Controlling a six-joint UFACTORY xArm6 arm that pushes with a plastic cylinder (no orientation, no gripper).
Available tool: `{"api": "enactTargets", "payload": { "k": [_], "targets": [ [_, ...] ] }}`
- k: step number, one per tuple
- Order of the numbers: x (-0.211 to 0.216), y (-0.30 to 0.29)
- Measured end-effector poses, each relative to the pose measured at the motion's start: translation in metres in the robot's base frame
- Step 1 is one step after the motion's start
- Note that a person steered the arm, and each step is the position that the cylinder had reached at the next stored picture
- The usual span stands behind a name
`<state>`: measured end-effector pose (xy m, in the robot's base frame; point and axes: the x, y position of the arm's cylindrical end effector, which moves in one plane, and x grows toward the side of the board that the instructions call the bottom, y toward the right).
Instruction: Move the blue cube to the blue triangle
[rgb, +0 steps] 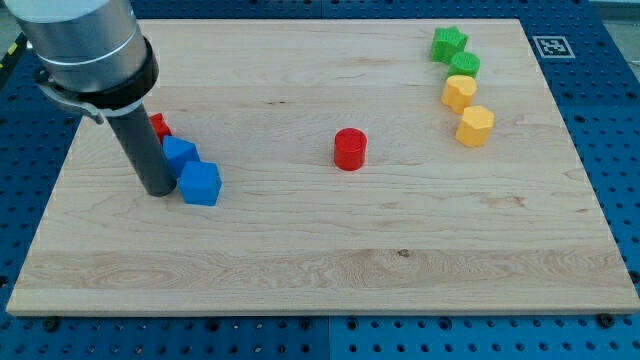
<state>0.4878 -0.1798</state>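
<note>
Grey arm housing (85, 40), dark rod (matte) (145, 140).

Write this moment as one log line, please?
my tip beside blue cube, its left | blue triangle touching cube | red cylinder mid-board

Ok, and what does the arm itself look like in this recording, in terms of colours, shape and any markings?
The arm enters from the view's top left as a thick light-grey cylindrical housing with a black band around its lower edge. Below it hangs a straight, dark, matte round rod, ending in my tip, which sits just to the view's left of the blue cube. No cables, labels or markings show on it.
</note>
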Motion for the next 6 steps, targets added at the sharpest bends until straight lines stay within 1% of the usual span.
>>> {"api": "enactTargets", "payload": {
  "k": [2, 3, 4, 5, 6],
  "targets": [
    [-0.032, 0.0],
    [-0.009, 0.001],
    [0.052, 0.006],
    [0.073, 0.05],
    [0.073, 0.088]
  ]
}}
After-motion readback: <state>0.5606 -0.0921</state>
